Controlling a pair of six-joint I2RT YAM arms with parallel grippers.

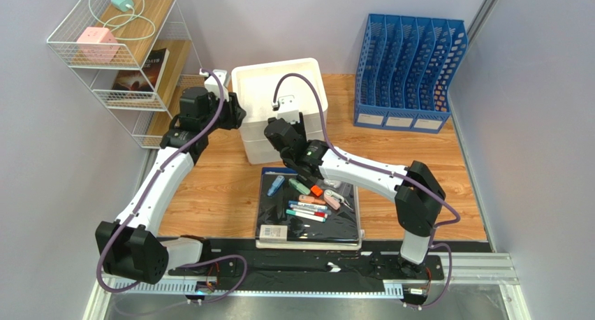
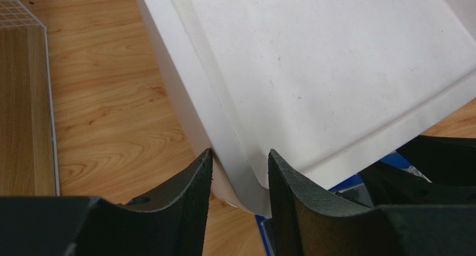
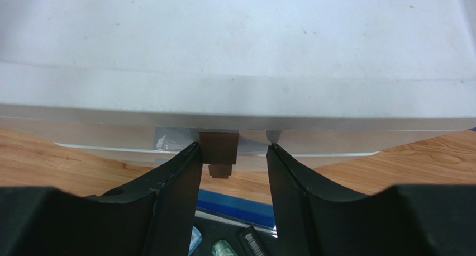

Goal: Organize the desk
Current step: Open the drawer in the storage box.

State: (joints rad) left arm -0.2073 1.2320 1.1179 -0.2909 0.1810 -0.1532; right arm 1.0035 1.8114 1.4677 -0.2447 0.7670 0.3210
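The desk (image 1: pixel 216 187) fills the middle of the floor, its wood bare at 9 o'clock. At its 12 o'clock sits a white storage box (image 1: pixel 262 86). The left claw (image 2: pixel 240 152) straddles the box's near-left corner, but I cannot tell whether it pinches. The right claw (image 3: pixel 233 145) stands apart around a small brown tab (image 3: pixel 219 150) on the front. There are markers (image 1: pixel 307 209) on a black folder (image 1: pixel 307 229) at 6, a blue file rack (image 1: pixel 408 68) at 2, and a wire shelf (image 1: pixel 119 54) at 10.
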